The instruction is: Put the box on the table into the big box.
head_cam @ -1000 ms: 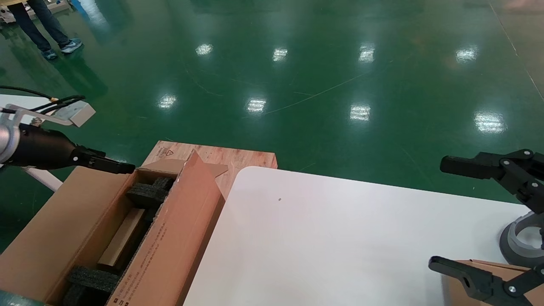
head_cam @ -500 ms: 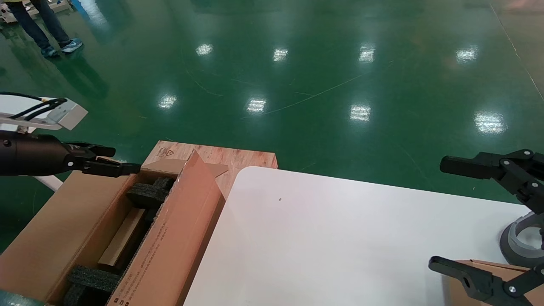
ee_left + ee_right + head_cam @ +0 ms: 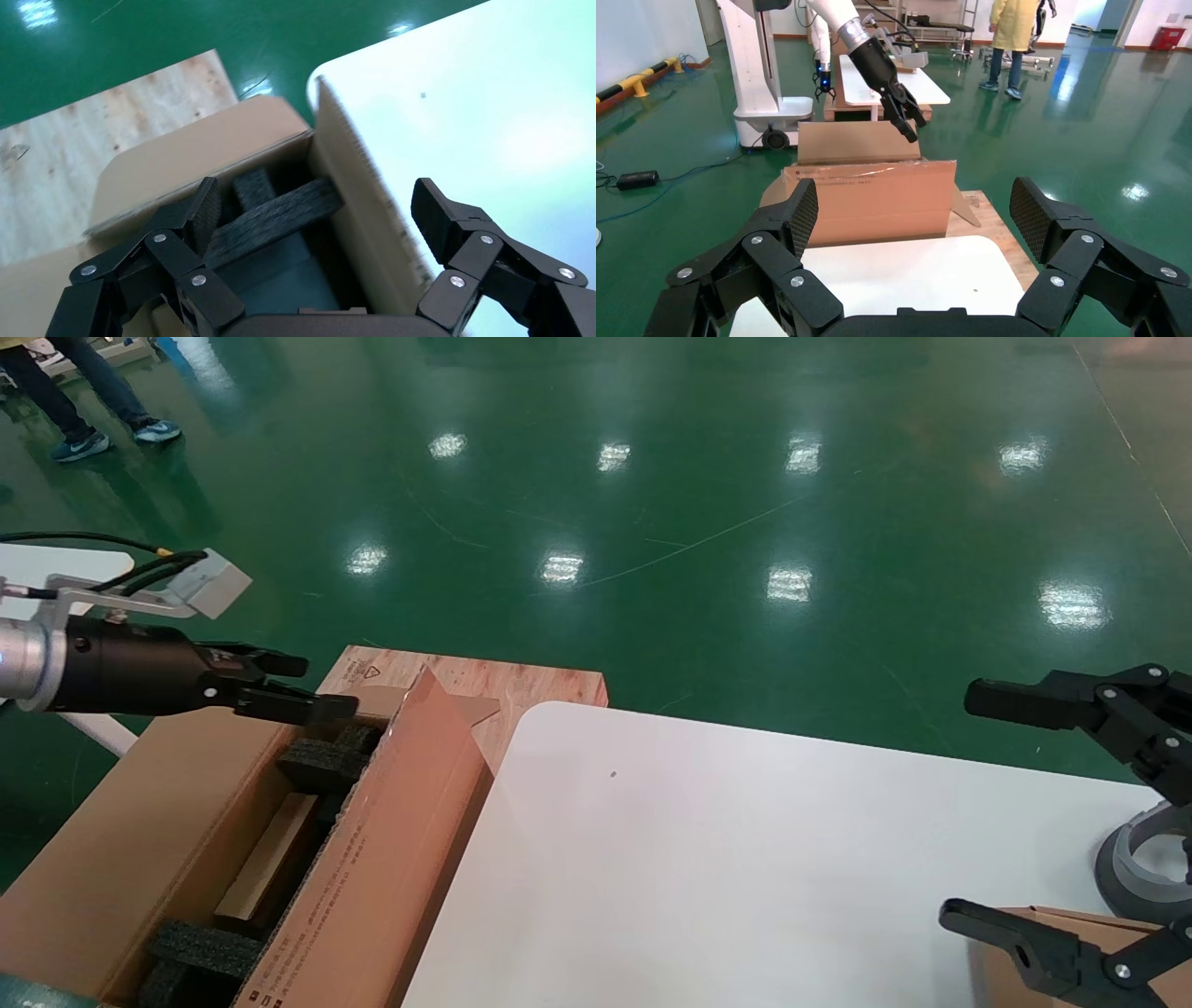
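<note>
Fingers of the left gripper (image 3: 293,686) stand apart with nothing between them, hovering above the far end of the big box (image 3: 279,840), over its foam (image 3: 321,764) and close to the raised printed flap (image 3: 400,822). In the left wrist view the same gripper (image 3: 316,210) looks down at a slant into that open end, the foam block (image 3: 281,210) crossing below it. A pale oblong carton (image 3: 270,859) already lies down in the big box, its long axis running along the carton's length; whether it is the box of the task I cannot tell. The table (image 3: 708,859) lies beside the big box, touching the flap. The right gripper (image 3: 987,803) hangs spread wide and empty over the table's near right corner, just above a brown box (image 3: 1052,933) of which only a corner shows. That box is well apart from the left gripper, across the whole tabletop, so the right arm is by far the nearer for picking it up.
</note>
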